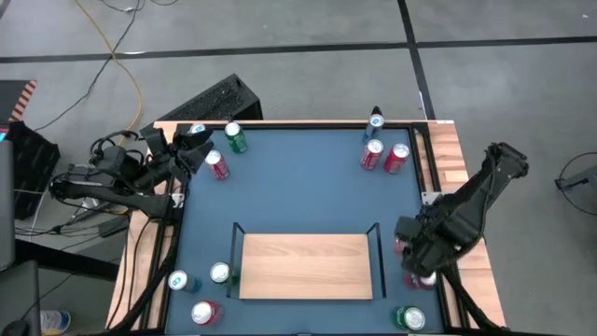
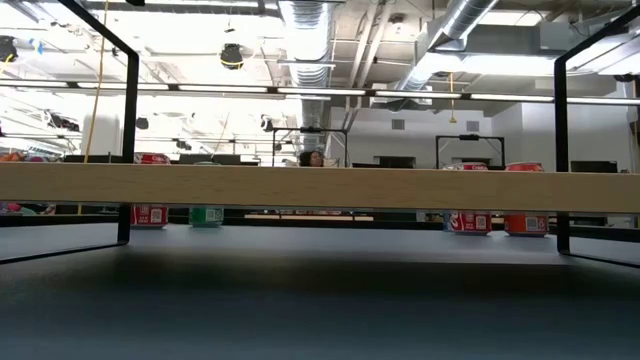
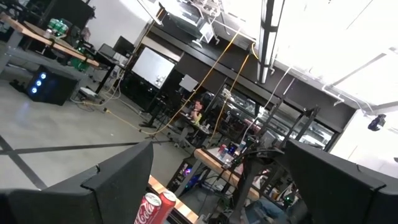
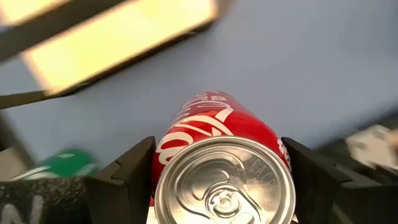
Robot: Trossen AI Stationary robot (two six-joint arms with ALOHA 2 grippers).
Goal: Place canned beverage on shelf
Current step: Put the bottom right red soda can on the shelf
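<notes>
Right gripper is clamped on a red cola can, one dark finger on each side of the can body, silver lid with pull tab facing the wrist camera. In the high view this gripper sits at the table's right edge, just right of the shelf's right rail, with the red can partly hidden under the arm. The can is lifted off the blue tabletop.

Left gripper is at the far left corner of the table, fingers spread wide, holding nothing. Its wrist view looks out into the room past both fingers; a red can top shows between them farther off.

The shelf is a light-wood board with thin black rails at its short ends, standing at the near middle of the table, no cans on it. In the low view its front edge runs across the whole width.

Other cans: a green can and a red can near the left gripper; two red cans and a blue one at the far right; a green can near the right front corner; several cans at the front left. A green can shows blurred beside the right gripper.

A person is visible far back in the room.
</notes>
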